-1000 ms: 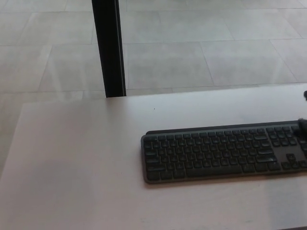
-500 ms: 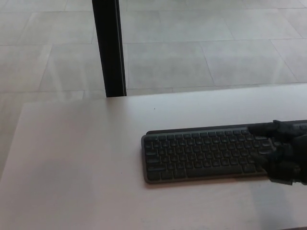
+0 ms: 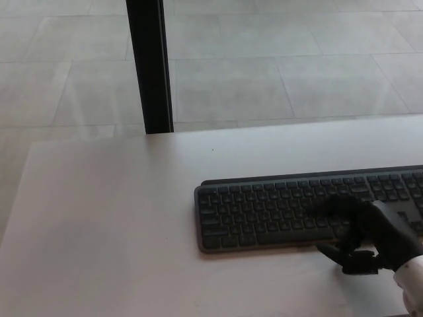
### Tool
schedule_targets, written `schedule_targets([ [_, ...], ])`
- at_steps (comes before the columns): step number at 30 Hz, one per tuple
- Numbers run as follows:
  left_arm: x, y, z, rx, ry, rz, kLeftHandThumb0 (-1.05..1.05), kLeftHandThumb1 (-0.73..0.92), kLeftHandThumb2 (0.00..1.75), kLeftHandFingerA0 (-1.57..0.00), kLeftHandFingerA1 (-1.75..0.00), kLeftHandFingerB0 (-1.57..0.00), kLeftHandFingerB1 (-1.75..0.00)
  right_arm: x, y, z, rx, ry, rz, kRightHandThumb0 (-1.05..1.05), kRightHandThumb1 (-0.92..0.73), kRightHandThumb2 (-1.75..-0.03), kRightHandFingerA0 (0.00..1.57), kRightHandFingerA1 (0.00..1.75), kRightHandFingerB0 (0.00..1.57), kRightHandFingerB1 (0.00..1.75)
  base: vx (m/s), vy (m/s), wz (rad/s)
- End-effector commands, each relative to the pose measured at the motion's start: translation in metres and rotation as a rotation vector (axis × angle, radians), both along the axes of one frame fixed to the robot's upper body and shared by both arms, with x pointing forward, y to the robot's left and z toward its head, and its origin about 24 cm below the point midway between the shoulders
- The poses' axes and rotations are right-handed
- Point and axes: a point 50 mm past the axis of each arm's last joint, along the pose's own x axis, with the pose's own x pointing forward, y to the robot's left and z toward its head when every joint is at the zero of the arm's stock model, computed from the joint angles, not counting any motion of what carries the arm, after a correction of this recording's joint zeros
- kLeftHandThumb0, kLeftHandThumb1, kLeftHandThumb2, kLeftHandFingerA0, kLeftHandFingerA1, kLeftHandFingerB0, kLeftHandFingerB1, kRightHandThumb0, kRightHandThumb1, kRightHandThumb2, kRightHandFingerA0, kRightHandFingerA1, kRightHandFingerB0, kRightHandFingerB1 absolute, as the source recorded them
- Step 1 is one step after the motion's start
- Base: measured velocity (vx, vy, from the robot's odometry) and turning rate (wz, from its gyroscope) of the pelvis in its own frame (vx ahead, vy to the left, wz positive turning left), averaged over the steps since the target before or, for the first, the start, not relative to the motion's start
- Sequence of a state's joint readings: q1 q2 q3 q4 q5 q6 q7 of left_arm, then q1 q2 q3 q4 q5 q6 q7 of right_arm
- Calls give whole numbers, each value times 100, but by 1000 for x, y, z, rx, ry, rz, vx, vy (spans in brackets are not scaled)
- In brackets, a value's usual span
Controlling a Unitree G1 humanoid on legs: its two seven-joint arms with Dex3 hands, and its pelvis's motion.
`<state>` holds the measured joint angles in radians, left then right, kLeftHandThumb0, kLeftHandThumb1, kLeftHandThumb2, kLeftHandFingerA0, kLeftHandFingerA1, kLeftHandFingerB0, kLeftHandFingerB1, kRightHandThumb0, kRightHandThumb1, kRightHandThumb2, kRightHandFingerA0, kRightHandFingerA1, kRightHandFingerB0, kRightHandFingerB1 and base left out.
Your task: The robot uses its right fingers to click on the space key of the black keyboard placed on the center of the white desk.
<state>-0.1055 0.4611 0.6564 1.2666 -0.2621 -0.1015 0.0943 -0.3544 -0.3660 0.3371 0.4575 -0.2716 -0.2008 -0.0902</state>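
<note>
The right hand [image 3: 365, 234] is hovering with fingers apart, holding nothing; the keyboard [image 3: 291, 210] is lying under its fingers on the surface [image 3: 106, 231]. It should be tapping only the long key [image 3: 295, 234] gently

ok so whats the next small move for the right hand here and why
Probably a short slide toward the robot's left, then a press down. The right hand hovers over the right part of the black keyboard, while the long space key on the front row lies just beside its fingers, apparently not yet pressed.
</note>
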Motion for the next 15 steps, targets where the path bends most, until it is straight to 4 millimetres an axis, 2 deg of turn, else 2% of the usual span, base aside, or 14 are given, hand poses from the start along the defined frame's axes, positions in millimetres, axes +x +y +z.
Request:
schedule_targets([
  [1, -4, 9, 9, 50, -12, 23, -46, 59, 58, -79, -78, -71, -60, 0, -1, 0, -175, -31, 85, -28, -61, -58, 91, 93, 61, 41, 0, 0, 0],
  [3, -5, 10, 8, 46, -12, 26, -46, 60, 58, -79, -79, -70, -60, 1, 0, 0, -211, -36, 83, -29, -60, -58, 90, 94, 62, 40, 0, 0, 0],
  [5, -5, 9, 8, 41, -28, 32, -45, 59, 58, -79, -85, -69, -60, 3, 1, -1, -241, -56, 86, -32, -59, -58, 92, 112, 64, 41, 0, 0, 0],
  [9, -4, 10, 9, 40, -27, 36, -45, 59, 57, -78, -80, -69, -59, 7, 3, 0, -264, -70, 83, -30, -58, -59, 90, 126, 67, 43, 0, 0, 0],
  [10, -4, 10, 9, 39, -27, 39, -46, 58, 58, -82, -86, -71, -60, 7, 3, 0, -264, -69, 83, -30, -59, -59, 89, 132, 66, 43, 0, 0, 0],
  [15, -3, 10, 9, 47, -16, 39, -46, 59, 57, -82, -81, -70, -58, 10, 5, 0, -274, -63, 69, -32, -61, -58, 89, 141, 65, 42, 0, 0, 0],
])
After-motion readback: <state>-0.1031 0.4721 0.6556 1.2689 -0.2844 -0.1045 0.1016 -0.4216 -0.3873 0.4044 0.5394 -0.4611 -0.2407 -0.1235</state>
